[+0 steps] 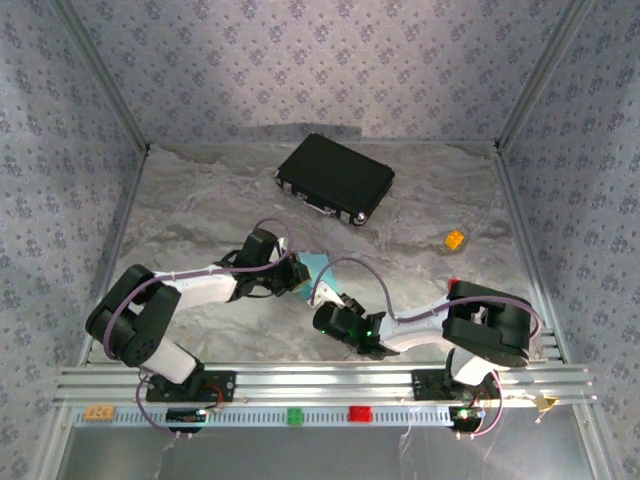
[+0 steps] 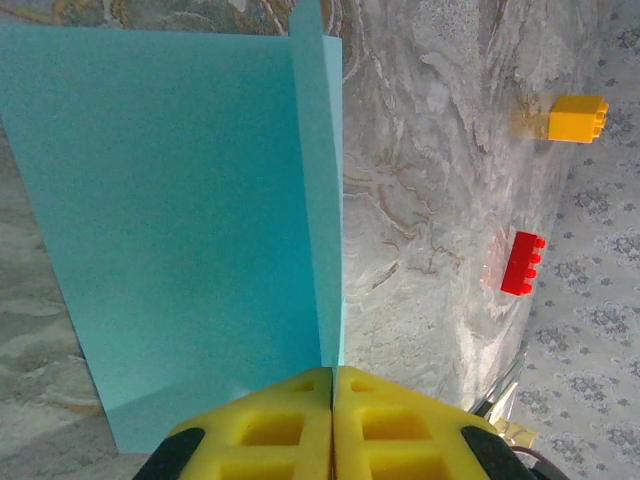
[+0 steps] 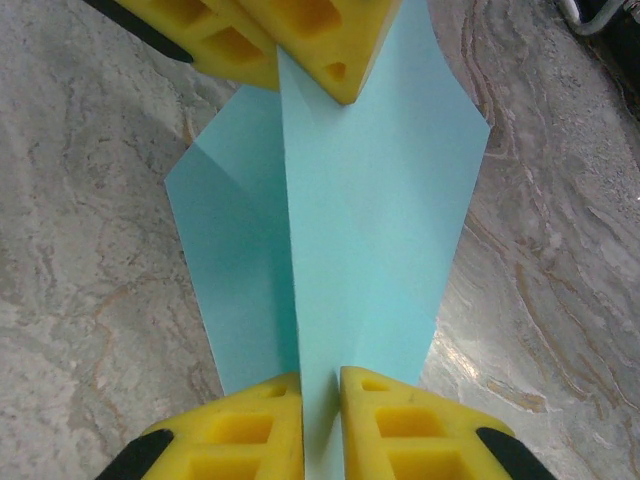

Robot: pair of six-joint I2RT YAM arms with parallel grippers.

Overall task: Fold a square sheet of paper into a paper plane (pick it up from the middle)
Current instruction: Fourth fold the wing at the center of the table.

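Observation:
The light blue square sheet of paper [image 1: 313, 267] lies between the two arms, folded along an upright centre ridge. In the right wrist view the paper [image 3: 380, 200] has slanting edges toward its far end. My left gripper [image 2: 332, 376] is shut on one end of the ridge, above the flat wing of the paper [image 2: 180, 220]; its yellow fingers [image 3: 300, 40] show at the top of the right wrist view. My right gripper [image 3: 320, 378] straddles the other end of the ridge. Its jaws stand a narrow gap apart, the paper against one finger.
A black hard case [image 1: 335, 178] lies at the back of the marbled table. An orange block [image 1: 455, 239] [image 2: 577, 117] and a red block [image 1: 453, 285] [image 2: 522, 263] sit to the right. Patterned walls close in three sides.

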